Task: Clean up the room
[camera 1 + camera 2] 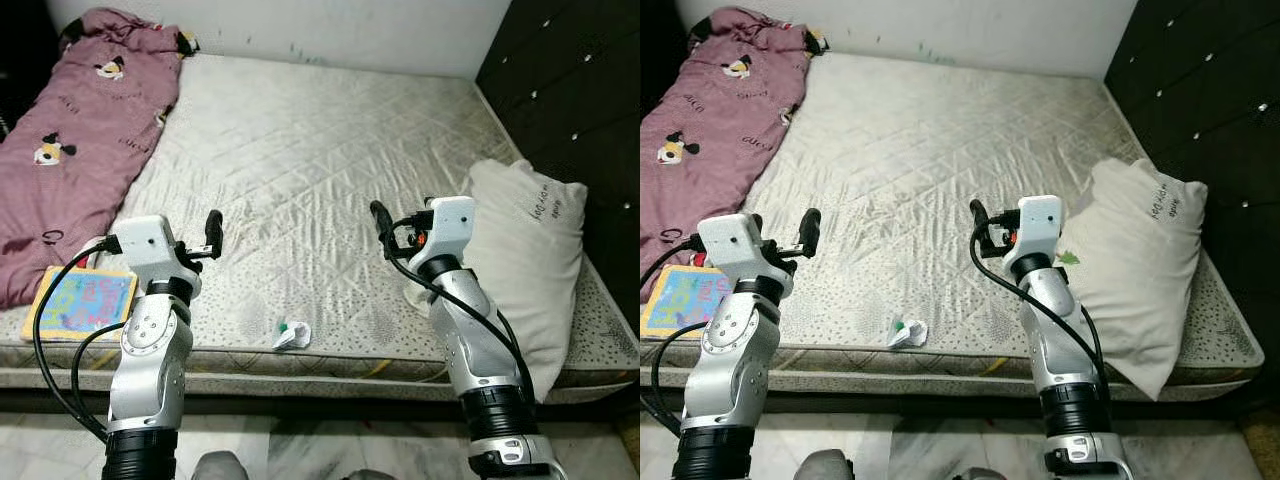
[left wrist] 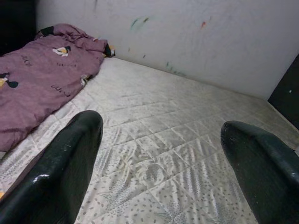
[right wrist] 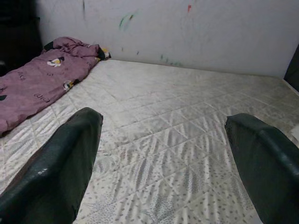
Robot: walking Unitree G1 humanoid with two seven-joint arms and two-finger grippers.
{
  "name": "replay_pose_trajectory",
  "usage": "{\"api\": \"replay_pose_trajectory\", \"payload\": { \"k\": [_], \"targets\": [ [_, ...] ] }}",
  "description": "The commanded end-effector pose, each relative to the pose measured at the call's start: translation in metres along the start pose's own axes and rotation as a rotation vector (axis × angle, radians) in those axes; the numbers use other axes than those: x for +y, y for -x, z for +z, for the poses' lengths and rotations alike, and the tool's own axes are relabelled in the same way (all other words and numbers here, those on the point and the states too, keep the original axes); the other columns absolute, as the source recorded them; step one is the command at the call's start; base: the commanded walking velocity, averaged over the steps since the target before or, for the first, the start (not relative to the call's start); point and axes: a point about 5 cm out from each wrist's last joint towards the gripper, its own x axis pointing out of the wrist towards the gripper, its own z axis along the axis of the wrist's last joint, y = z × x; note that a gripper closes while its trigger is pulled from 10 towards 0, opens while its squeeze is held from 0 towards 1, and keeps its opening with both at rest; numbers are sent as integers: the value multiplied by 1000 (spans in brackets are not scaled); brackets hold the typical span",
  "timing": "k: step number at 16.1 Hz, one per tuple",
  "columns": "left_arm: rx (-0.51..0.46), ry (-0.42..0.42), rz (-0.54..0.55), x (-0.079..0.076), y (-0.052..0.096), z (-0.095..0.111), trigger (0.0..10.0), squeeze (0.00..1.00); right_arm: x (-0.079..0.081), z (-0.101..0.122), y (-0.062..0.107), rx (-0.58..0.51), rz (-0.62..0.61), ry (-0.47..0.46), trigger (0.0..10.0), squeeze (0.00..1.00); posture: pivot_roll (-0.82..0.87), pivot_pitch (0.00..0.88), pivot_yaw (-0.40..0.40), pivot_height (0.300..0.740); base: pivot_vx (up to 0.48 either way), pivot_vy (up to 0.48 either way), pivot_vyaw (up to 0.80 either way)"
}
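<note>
A small crumpled white paper scrap with a green speck (image 1: pixel 292 336) is lying at the quilted grey mattress's (image 1: pixel 300 150) near edge, between and below the spread left gripper (image 2: pixel 159 154) and spread right gripper (image 3: pixel 163 154), neither arm clearly nearer.

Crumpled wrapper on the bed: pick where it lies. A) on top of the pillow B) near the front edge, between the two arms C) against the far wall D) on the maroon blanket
B: the crumpled wrapper sits on the mattress by its near edge, between the left claw and right claw.
</note>
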Motion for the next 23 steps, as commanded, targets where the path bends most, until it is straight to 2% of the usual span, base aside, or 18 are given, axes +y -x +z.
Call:
{"api": "replay_pose_trajectory", "payload": {
  "k": [1,9,19,23],
  "targets": [
    [-9,-4,-5,-2,-2,3,10000,0,-2,1,-2,-2,1,6,10000,0,51,39,-88,740,330,0,0],
    [-7,-6,-5,-3,-2,3,10000,0,-2,1,-3,-3,4,16,10000,0,50,40,-89,740,311,0,69],
    [22,-15,54,3,-2,-2,10000,0,-4,0,-2,-7,-4,8,10000,0,60,18,-90,740,0,0,56],
    [37,-3,32,3,1,-4,10000,0,-4,0,1,-10,-7,5,10000,0,58,24,-88,740,0,0,0]
  ]
}}
